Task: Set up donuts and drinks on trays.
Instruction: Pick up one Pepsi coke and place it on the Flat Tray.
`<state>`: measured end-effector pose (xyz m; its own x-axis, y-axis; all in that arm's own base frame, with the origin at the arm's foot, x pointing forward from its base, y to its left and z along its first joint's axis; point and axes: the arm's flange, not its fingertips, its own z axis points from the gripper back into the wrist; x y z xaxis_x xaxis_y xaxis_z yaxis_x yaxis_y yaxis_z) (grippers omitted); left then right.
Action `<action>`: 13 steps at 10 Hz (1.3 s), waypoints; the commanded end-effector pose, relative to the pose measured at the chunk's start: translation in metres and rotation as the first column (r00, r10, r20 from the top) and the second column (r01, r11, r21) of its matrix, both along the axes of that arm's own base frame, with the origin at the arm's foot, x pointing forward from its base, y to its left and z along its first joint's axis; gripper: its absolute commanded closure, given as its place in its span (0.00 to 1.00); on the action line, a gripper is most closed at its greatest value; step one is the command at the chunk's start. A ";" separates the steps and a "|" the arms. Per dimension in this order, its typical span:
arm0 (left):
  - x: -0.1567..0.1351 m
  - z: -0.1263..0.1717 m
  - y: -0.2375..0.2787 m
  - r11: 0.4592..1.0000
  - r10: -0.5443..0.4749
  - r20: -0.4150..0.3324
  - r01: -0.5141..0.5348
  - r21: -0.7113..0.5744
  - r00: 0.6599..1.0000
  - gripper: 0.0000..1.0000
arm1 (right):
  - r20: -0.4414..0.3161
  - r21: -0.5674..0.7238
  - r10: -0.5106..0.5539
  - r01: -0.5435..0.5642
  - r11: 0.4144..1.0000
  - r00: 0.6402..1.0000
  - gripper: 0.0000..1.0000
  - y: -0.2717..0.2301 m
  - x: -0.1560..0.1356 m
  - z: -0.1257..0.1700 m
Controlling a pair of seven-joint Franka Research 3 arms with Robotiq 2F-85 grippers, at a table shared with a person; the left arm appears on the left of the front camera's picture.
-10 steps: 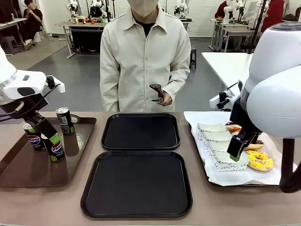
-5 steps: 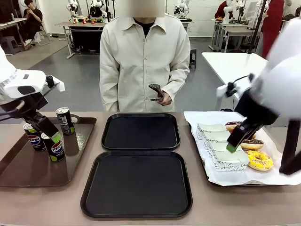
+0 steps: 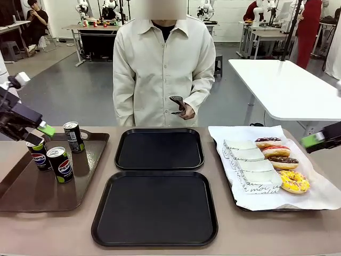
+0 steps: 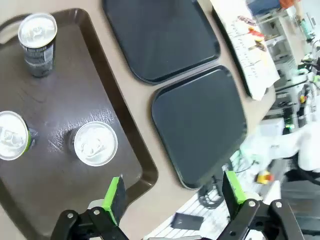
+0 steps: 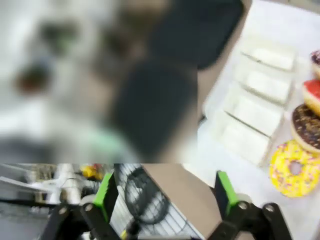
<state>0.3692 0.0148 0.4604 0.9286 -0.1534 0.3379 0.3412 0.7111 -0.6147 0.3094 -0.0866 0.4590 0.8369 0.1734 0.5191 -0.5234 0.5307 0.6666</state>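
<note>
Front view: the table carries two black trays at centre, one behind the other, between a brown tray on the left and a paper-lined tray on the right. Four iced donuts lie in a row beside white sleeves on the paper. Three drinks stand upright on the brown tray. The left end effector and the right end effector are both released, jaws spread.
</note>
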 end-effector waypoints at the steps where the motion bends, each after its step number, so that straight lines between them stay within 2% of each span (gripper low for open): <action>1: 0.001 -0.006 0.040 0.994 0.080 -0.030 -0.082 -0.078 0.996 0.00 | -0.099 0.288 -0.057 0.084 0.954 0.993 0.00 -0.046 0.006 0.001; 3: -0.020 -0.004 0.085 0.977 0.182 -0.030 -0.184 -0.105 0.983 0.00 | -0.183 0.300 -0.184 0.232 0.925 0.966 0.00 -0.096 -0.013 0.012; 4: -0.028 -0.012 0.108 0.964 0.247 -0.064 -0.252 -0.090 0.967 0.00 | -0.315 0.227 -0.266 0.345 0.911 0.911 0.00 -0.126 -0.015 0.010; 7: -0.040 -0.030 0.160 0.908 0.369 -0.130 -0.387 -0.159 0.920 0.00 | -0.525 0.085 -0.365 0.474 0.876 0.769 0.00 -0.168 -0.016 -0.009; 8: -0.041 -0.037 0.174 0.891 0.402 -0.149 -0.423 -0.166 0.904 0.00 | -0.551 0.066 -0.384 0.497 0.865 0.741 0.00 -0.177 -0.019 -0.014; 10: -0.048 -0.049 0.197 0.856 0.456 -0.190 -0.487 -0.172 0.869 0.00 | -0.611 0.006 -0.438 0.557 0.831 0.660 0.00 -0.198 -0.032 -0.026; 11: -0.048 -0.052 0.206 0.847 0.469 -0.212 -0.505 -0.167 0.857 0.00 | -0.611 -0.010 -0.465 0.580 0.814 0.641 0.00 -0.206 -0.039 -0.030; 13: -0.050 -0.052 0.209 0.835 0.496 -0.216 -0.530 -0.147 0.841 0.00 | -0.547 0.002 -0.512 0.613 0.790 0.662 0.00 -0.208 -0.043 -0.030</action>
<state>0.3153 0.2229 0.4044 0.9035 0.4027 0.1466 -0.1558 0.6273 -0.7631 0.2637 -0.2989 0.4242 0.8919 -0.4474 -0.0656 0.2855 0.4446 0.8490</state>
